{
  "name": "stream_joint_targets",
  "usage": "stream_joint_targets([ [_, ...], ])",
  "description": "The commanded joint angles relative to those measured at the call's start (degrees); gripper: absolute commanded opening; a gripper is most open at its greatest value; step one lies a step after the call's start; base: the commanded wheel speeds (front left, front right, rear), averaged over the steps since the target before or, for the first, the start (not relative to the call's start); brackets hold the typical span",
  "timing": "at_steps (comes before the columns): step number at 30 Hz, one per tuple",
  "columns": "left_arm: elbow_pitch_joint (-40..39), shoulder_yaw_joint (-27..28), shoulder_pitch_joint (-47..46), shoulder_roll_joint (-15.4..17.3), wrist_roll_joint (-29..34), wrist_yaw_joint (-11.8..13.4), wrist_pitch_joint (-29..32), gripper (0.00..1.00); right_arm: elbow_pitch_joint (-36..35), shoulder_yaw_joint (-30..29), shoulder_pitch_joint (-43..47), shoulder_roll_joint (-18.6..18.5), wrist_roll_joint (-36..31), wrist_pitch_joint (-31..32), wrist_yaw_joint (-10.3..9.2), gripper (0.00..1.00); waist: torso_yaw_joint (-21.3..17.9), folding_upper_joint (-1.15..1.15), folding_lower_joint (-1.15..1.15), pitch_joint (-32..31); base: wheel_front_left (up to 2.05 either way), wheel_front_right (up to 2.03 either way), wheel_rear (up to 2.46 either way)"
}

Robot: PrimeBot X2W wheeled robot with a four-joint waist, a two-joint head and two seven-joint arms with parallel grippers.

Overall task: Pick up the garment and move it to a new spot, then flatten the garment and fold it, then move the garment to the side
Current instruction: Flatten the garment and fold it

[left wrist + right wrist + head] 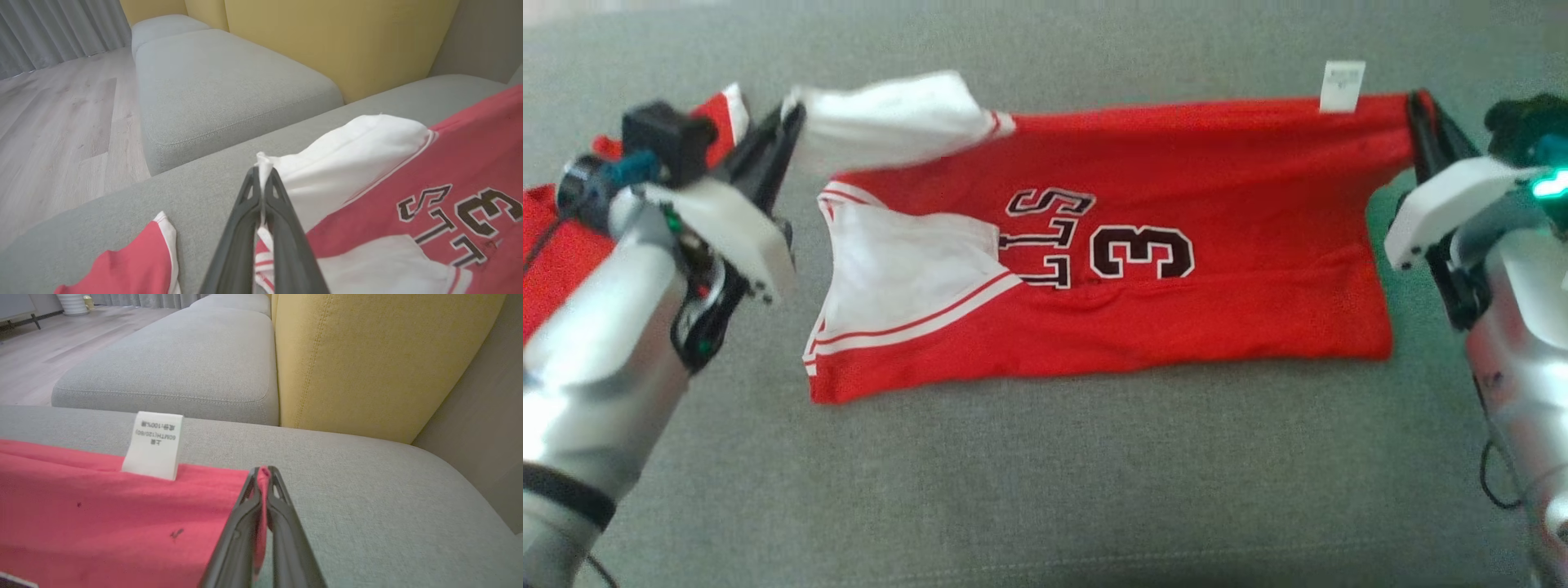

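As the red jersey (1217,204) stretched lengthwise between them, the left gripper (788,114) and right gripper (1417,106) each pinched one far corner.

1 jersey (1217,188), 1 red cloth (551,261), 2 grprs (795,113) (1415,102)

The garment (1217,204) is red with white red-striped panels and black, white-outlined characters. The label (1342,86) is white, the sofa (1045,490) grey, the back cushion (367,355) yellow, the floor (61,122) pale wood-grain.
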Motion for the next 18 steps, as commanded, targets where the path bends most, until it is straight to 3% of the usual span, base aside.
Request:
stream_joint_targets([
  [1, -2.38, 1.84, -0.29, 3.81, 0.19, 0.62, -0.22, 0.0, -2.49, 2.48, 1.46, -1.5, 1.83, 1.16, 0.19, 0.0, 0.11, 0.0, 0.0, -1.9, 0.0, 0.0, 0.0],
  [5, -6.69, 0.81, 4.0, 6.41, -0.18, 1.59, 1.81, 0.0, -5.32, 7.42, 4.97, -4.09, 6.58, 5.3, 0.19, 0.0, 0.4, 0.0, 0.0, -4.03, 0.0, 0.0, 0.0],
  [7, -12.67, -0.54, 8.93, 9.44, -1.04, 2.79, 5.36, 0.0, -9.48, 12.22, 8.8, -7.59, 12.42, 10.63, 0.19, 0.0, 0.86, 0.0, 0.0, -5.69, 0.0, 0.0, 0.0],
  [13, -22.86, -1.93, 15.43, 13.29, -2.76, 6.0, 10.42, 0.0, -15.86, 16.84, 13.83, -12.94, 19.7, 18.75, 0.19, 0.0, 1.51, 0.0, 0.0, -7.17, 0.0, 0.0, 0.0],
  [18, -26.61, -3.08, 18.06, 14.41, -2.37, 8.24, 11.93, 0.0, -19.34, 18.71, 16.06, -15.39, 22.39, 23.18, 0.19, 0.0, 1.47, 0.0, 0.0, -7.42, 0.0, 0.0, 0.0],
])
